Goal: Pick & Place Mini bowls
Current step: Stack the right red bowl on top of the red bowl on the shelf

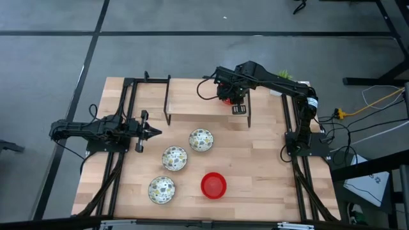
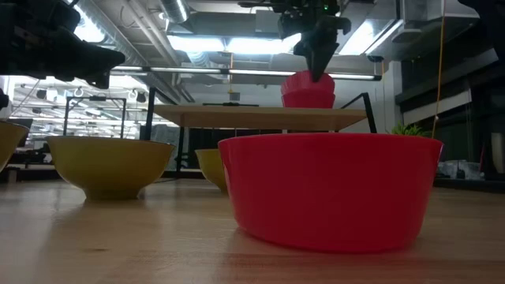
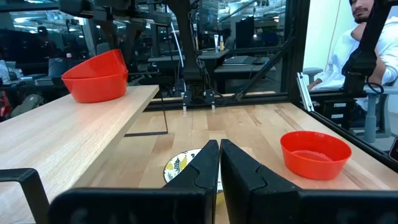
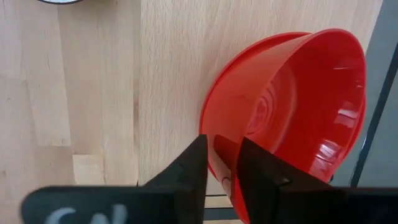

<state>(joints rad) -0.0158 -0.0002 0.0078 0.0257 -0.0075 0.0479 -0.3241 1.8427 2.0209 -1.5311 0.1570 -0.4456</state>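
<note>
Two red mini bowls are stacked at the right end of a raised wooden shelf [image 1: 192, 116]. The upper bowl [image 3: 93, 67] sits tilted in the lower one [image 3: 98, 88]. My right gripper [image 4: 221, 146] points down over the stack, open, with one finger inside the upper bowl [image 4: 292, 93] and one outside its wall. A third red bowl [image 1: 213, 184] and three cream patterned bowls [image 1: 200, 140] [image 1: 174, 158] [image 1: 162, 189] stand on their bases on the table. My left gripper [image 3: 217, 163] waits shut and level at the table's left side. My right gripper comes from above and straddles the upper red bowl's rim [image 4: 217, 138], one finger inside and one outside the wall. A gap shows between the fingers; whether either one touches the wall I cannot tell. The bowl rests tilted in the lower bowl.
The shelf stands on dark metal legs [image 1: 168, 102] over the far middle of the table. A small green plant [image 1: 285, 75] stands behind the right arm. A person [image 3: 367, 43] sits beyond the table's right side. Bare wood lies between the bowls and the table's right edge.
</note>
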